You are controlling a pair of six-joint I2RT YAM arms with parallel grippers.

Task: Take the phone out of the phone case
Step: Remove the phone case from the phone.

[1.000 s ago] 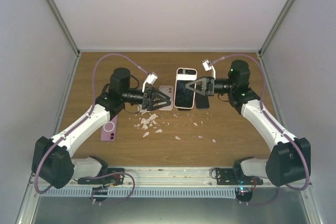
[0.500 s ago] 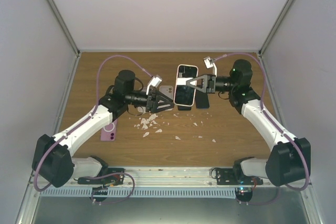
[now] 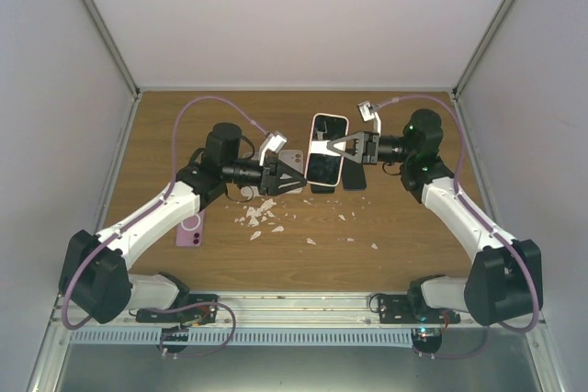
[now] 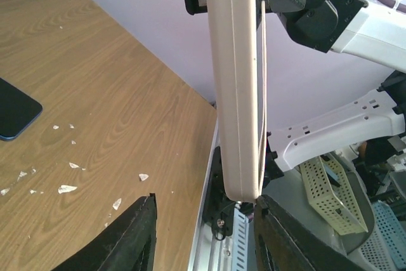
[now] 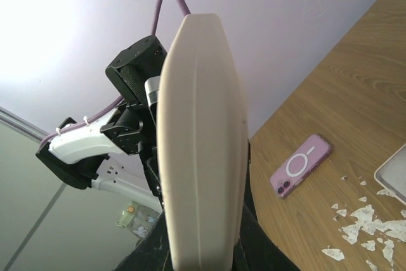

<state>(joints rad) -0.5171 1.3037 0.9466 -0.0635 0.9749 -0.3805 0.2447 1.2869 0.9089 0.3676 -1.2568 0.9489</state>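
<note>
Our right gripper clenches the cream phone case, phone inside, above the table. Our left gripper is closing, the case's end edge between its 2 fingers, with a wide gap at 1.

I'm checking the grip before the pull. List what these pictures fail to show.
Right wrist view: the cream case fills the middle of the frame, hiding the right gripper fingertips.
Left wrist view: the case is edge-on, so whether the phone has started out is unclear; the bottom edge cuts off the left gripper fingers.
Top view: contact between left gripper and case is too small to judge; the left gripper half covers a pale grey phone.
</note>
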